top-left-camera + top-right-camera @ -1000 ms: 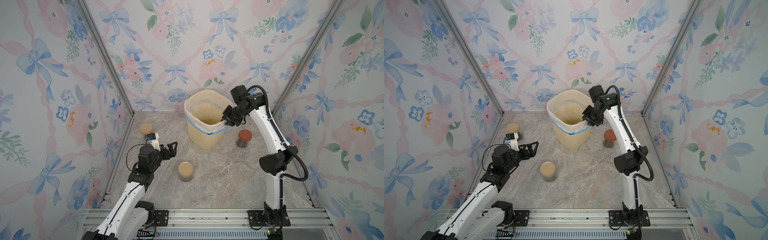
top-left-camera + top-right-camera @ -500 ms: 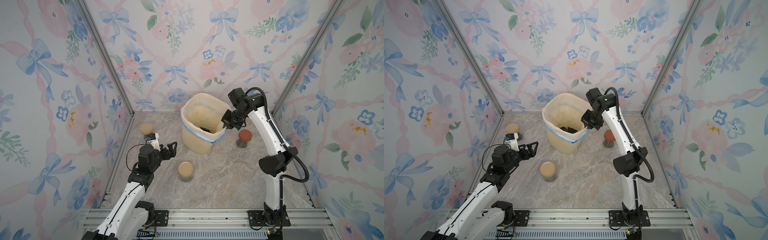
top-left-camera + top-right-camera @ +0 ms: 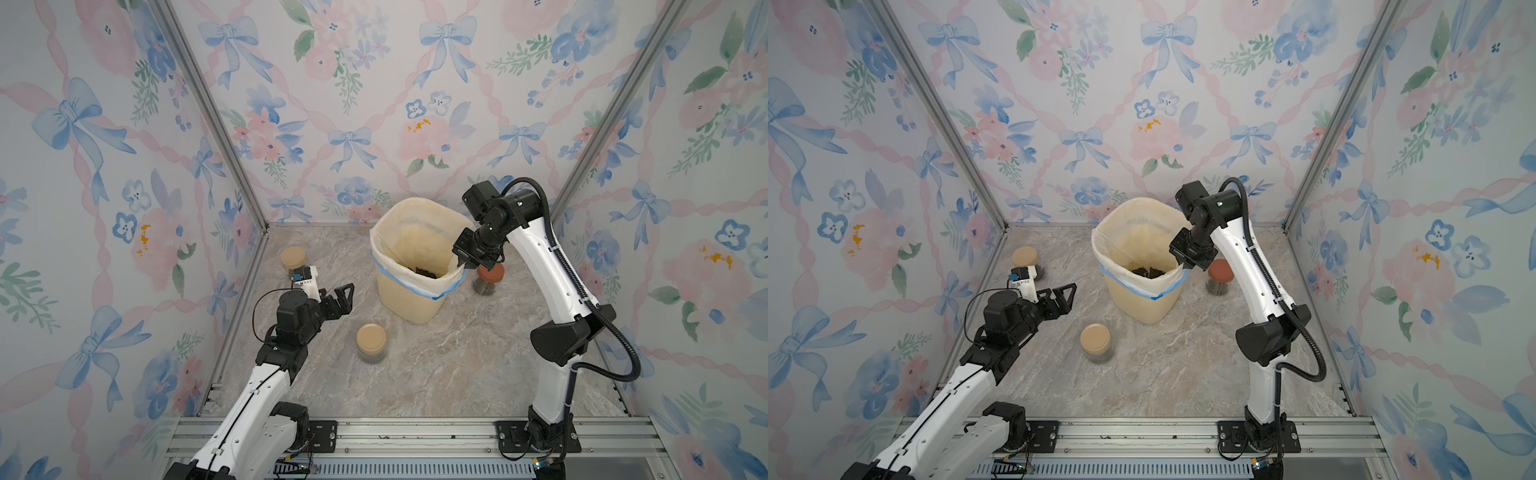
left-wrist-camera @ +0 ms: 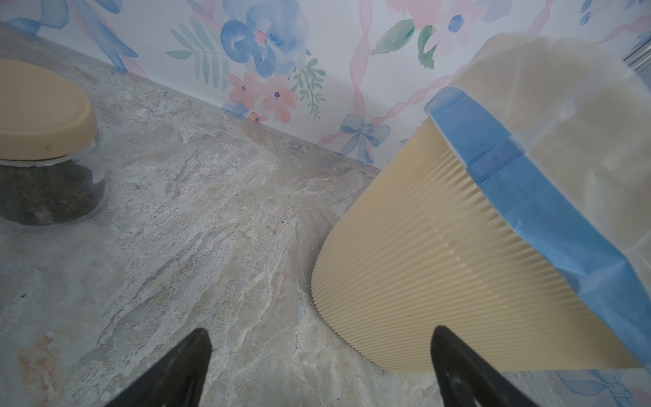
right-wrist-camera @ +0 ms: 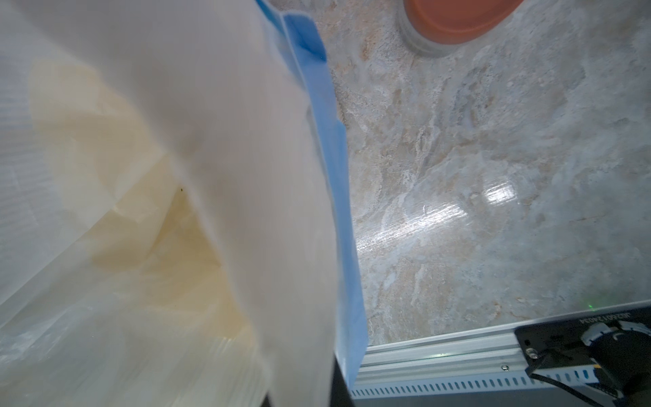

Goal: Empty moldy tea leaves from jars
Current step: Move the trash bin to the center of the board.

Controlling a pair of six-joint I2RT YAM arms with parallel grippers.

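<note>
Some dark tea leaf shreds [image 3: 423, 271] lay in tall cream ribbed bin [image 3: 409, 305], centre. Clear glass jars lidded, likely unemptied: far-left tan-lidded jar [image 3: 293, 259], near tan-lidded jar [image 3: 371, 338], right red-lidded jar [image 3: 490, 274]. Right pincer [image 3: 468, 262] clamped bin liner [image 5: 211, 158]; left pincer [image 3: 343, 296] wide, empty.

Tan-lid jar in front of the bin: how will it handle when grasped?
The jar looks like clear glass, so probably rigid and slippery. Squat and upright, it seems unlikely to tip; laid over, its round body would likely roll.
</note>
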